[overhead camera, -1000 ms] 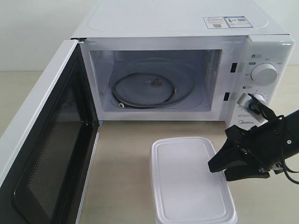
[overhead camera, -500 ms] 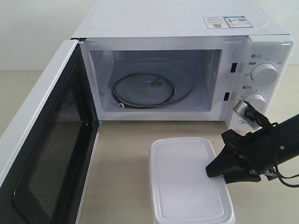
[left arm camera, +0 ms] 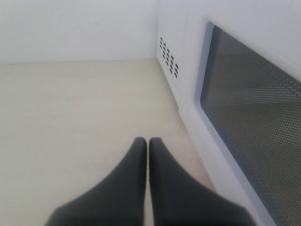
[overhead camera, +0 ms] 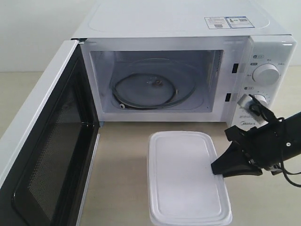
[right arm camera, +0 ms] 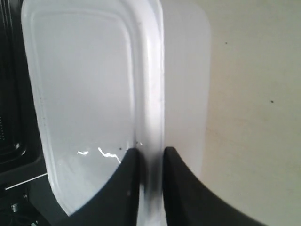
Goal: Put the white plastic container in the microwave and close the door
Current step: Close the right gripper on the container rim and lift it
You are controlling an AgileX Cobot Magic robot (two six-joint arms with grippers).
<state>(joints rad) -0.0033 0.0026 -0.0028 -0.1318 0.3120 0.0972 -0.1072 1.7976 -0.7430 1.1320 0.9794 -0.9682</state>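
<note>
The right claw (overhead camera: pixel 217 168) has just pinched in from wide apart onto the right-hand rim of the white plastic container (overhead camera: pixel 181 174), with one finger on each side of that edge. The box has shifted a little towards the microwave (overhead camera: pixel 178 21) and seems to be coming up off the table (overhead camera: pixel 120 155). It is just in front of the cavity, whose door (overhead camera: pixel 47 150) stands wide. The left claw (left arm camera: pixel 147 143), pressed together and holding nothing, waits beside the door's outer face. The grasp looks made, so I'd guess carrying the box inside comes next.

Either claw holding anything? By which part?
Right claw pinches the white plastic container by the rim of one long side. Left claw is shut, empty.
</note>
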